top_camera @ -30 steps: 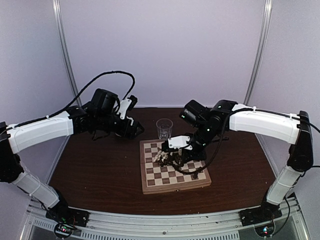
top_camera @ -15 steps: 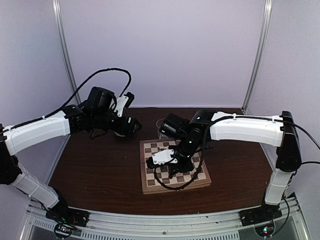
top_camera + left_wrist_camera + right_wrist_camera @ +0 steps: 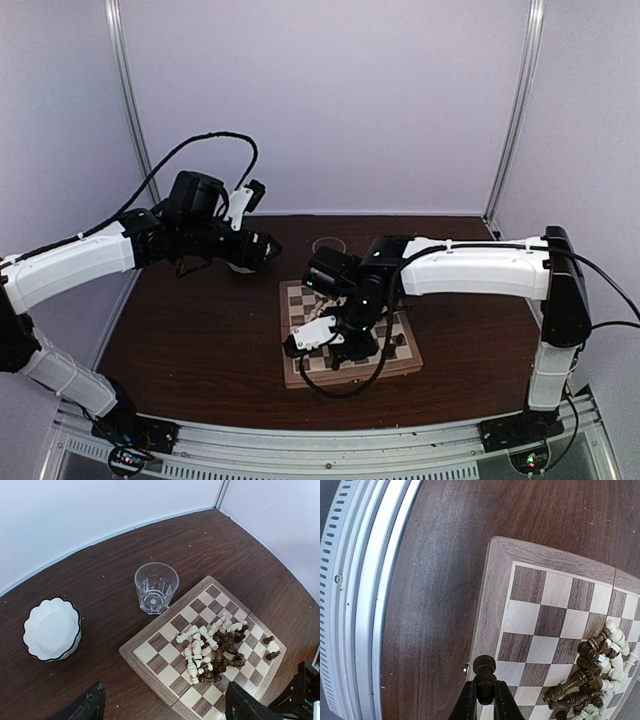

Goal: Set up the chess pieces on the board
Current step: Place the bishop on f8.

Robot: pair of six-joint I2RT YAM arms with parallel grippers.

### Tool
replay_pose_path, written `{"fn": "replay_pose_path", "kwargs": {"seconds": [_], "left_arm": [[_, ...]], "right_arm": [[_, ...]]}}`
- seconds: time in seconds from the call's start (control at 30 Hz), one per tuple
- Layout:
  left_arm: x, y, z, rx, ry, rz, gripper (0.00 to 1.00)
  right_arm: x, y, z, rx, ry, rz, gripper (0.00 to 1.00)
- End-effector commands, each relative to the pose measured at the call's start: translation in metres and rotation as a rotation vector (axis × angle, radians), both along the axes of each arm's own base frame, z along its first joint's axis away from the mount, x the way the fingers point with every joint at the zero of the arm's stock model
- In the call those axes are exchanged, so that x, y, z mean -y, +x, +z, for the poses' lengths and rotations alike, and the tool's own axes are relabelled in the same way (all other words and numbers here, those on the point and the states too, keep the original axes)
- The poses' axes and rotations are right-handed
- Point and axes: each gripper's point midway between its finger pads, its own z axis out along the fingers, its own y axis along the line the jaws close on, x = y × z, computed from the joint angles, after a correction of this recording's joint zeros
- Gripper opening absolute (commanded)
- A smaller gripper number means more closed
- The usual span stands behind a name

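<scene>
Top external view: I have the board [image 3: 388, 369] mid-table. The right arm is stretched across it and the left arm is held up over the far left of the table [image 3: 190, 330].
Right gripper [image 3: 484, 696]: jaws pinched tight on a dark piece [image 3: 484, 669]. Through the right wrist camera I see both fingers pressed against its stem, with the rounded head standing above them.
Held piece, place: it sits over the board's brown rim, about midway along the near side, with the table and the metal rail [image 3: 355, 580] beyond.
Left gripper [image 3: 164, 690]: jaws wide apart with nothing between them, held high above the table and looking down on the board.
Chess pieces [image 3: 212, 647]: one tumbled heap near the middle of the board, most of them lying on their sides. In the left wrist view the cream ones are mostly on the left and the dark ones on the right and lower side.
Strays: two dark pieces [image 3: 270, 647] lie close to the board's right edge, apart from the heap. I cannot tell whether they are upright.
Glass [image 3: 156, 587]: clear and upright on the table, just beside the board's far rim.
Bowl [image 3: 51, 628]: white with a scalloped dark edge. It is on the table left of the glass, well apart from the board.
</scene>
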Motion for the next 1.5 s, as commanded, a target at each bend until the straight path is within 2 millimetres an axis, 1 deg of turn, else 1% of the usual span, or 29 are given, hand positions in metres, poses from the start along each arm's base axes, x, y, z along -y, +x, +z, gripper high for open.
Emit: {"fn": "replay_pose_path", "kwargs": {"seconds": [0.0, 0.17, 0.57, 0.67, 0.8, 0.93, 1.07, 1.13, 1.17, 1.23, 1.3, 1.4, 1.47], "left_arm": [[-0.002, 0.003, 0.023, 0.054, -0.042, 0.006, 0.82], [-0.002, 0.002, 0.024, 0.057, -0.045, 0.006, 0.82], [-0.003, 0.001, 0.028, 0.065, -0.051, 0.005, 0.82], [-0.004, 0.001, 0.029, 0.067, -0.051, 0.005, 0.82], [-0.003, 0.001, 0.029, 0.066, -0.052, 0.004, 0.82], [-0.002, 0.000, 0.029, 0.063, -0.054, -0.001, 0.82], [-0.002, 0.000, 0.027, 0.059, -0.055, -0.001, 0.82], [-0.002, 0.000, 0.027, 0.058, -0.055, -0.002, 0.82], [-0.002, 0.000, 0.027, 0.058, -0.054, -0.002, 0.82], [-0.002, 0.000, 0.026, 0.056, -0.054, -0.001, 0.82], [-0.002, 0.000, 0.026, 0.056, -0.052, -0.001, 0.82], [-0.001, 0.001, 0.025, 0.056, -0.050, -0.002, 0.83], [-0.001, 0.001, 0.022, 0.052, -0.042, -0.005, 0.82]], "right_arm": [[-0.011, 0.010, 0.003, 0.044, 0.004, -0.013, 0.05], [-0.018, 0.018, -0.002, 0.066, -0.011, -0.030, 0.05], [-0.035, 0.022, -0.005, 0.038, 0.000, -0.047, 0.06], [-0.031, 0.021, -0.008, 0.032, -0.022, -0.048, 0.06], [-0.018, 0.021, -0.010, 0.058, -0.048, -0.045, 0.06], [-0.010, 0.020, -0.015, 0.066, -0.066, -0.050, 0.06], [-0.008, 0.020, -0.023, 0.063, -0.071, -0.056, 0.06], [-0.009, 0.021, -0.024, 0.065, -0.074, -0.061, 0.09], [-0.009, 0.021, -0.024, 0.065, -0.076, -0.062, 0.15], [-0.009, 0.023, -0.019, 0.073, -0.070, -0.069, 0.27], [-0.005, 0.024, -0.008, 0.079, -0.060, -0.076, 0.35], [0.003, 0.022, 0.031, 0.037, 0.013, -0.115, 0.40], [0.016, 0.020, 0.058, -0.004, 0.062, -0.133, 0.42]]}}
